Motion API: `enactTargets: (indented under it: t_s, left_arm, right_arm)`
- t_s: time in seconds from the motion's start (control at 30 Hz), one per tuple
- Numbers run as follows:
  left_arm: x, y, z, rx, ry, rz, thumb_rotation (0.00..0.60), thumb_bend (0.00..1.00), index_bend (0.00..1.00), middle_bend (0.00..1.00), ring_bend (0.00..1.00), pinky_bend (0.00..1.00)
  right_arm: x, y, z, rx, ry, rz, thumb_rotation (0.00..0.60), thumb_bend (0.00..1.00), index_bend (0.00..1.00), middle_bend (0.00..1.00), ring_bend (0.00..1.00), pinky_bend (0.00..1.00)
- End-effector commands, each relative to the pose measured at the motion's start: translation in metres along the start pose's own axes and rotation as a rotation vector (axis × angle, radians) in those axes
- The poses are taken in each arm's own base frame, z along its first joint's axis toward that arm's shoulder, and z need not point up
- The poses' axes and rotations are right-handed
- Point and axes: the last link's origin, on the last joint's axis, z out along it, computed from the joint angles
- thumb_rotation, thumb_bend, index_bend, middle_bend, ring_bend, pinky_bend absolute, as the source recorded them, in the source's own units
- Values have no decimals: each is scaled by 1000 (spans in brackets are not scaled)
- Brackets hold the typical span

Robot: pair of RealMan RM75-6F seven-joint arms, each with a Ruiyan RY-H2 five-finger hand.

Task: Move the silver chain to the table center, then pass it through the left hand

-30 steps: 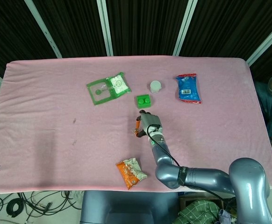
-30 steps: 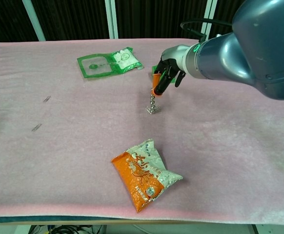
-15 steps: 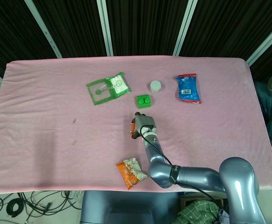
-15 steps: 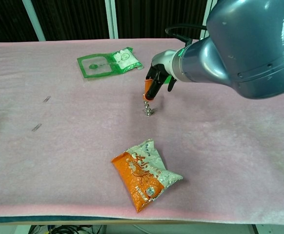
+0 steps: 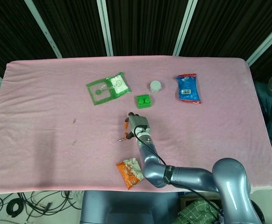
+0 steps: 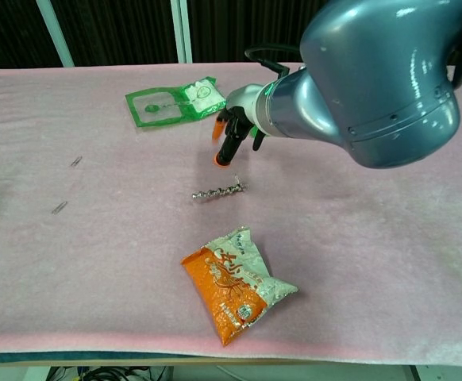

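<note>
Clips (image 6: 59,207), two small ones, lie far left on pink table (image 6: 390,254). Green packet (image 6: 175,101) sits at rear. Silver chain (image 6: 219,191) lies stretched flat on cloth near table centre, nothing touching it. Orange snack bag (image 6: 237,287) is nearer the front edge. Right hand (image 6: 232,135) hovers just above and behind chain, fingers apart, orange tips pointing down, holding nothing. Green block (image 5: 143,101), white cap (image 5: 155,86), blue packet (image 5: 188,88) farther right in head view. Left hand's fingertips just seen at left edge of head view.
</note>
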Motion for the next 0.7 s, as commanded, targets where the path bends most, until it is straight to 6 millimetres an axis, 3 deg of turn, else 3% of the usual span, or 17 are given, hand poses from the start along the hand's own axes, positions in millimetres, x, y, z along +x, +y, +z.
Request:
enactTargets:
  t_s: [0.03,0.2,0.4,0.7]
  left_arm:
    - [1,-1,0,1,3,-2,600,218,81,85,0,0]
    - [0,-1,-1,0,0,-1,600,218,81,85,0,0]
    - [0,0,-1,-4,0,2,600,218,81,85,0,0]
    - [-3,4,0,-16,9,17,600,218,81,85,0,0]
  right_arm:
    - [-3,-4,1,4,-11,9,600,260,104,92,136,207]
    - [0,-3,2,5,4,18,600,232,75,91,136,207]
    - [25,15,-3,-13,100,-22,600,193,71,82,122,206]
    - [85,85,-29,-40,279,-49,600,158,70,60,86,206]
